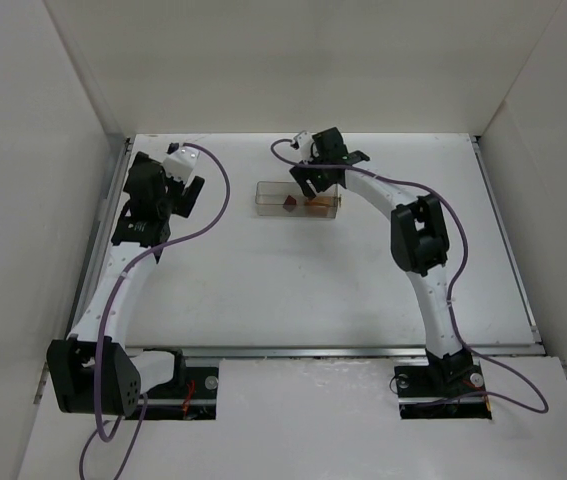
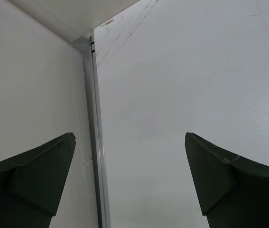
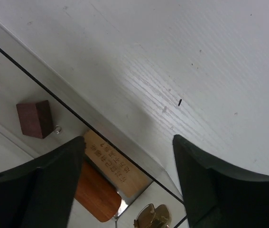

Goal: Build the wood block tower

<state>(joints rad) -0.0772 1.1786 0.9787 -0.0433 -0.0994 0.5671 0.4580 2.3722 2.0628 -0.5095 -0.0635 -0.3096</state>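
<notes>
Bench [image 1: 363,290], white, carries everything. At its far-left corner the left claw [image 2: 129,137] hangs spread, holding nothing. The right claw [image 3: 128,142] is spread astride one wall of the clear box [image 1: 298,200]. Inside the box lie a dark red-brown block [image 3: 34,118] and, touching each other, a tan bar [image 3: 117,171] and an orange-brown piece [image 3: 96,194].

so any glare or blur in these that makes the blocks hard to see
top external: even soft light, no glare, but the pieces in the clear box are tiny blobs; right wrist: sharp on the dark red-brown block and pale tan bar, with reflections along the box's clear wall and its own jaws dark; left wrist: only white surfaces, nothing of the blocks
</notes>
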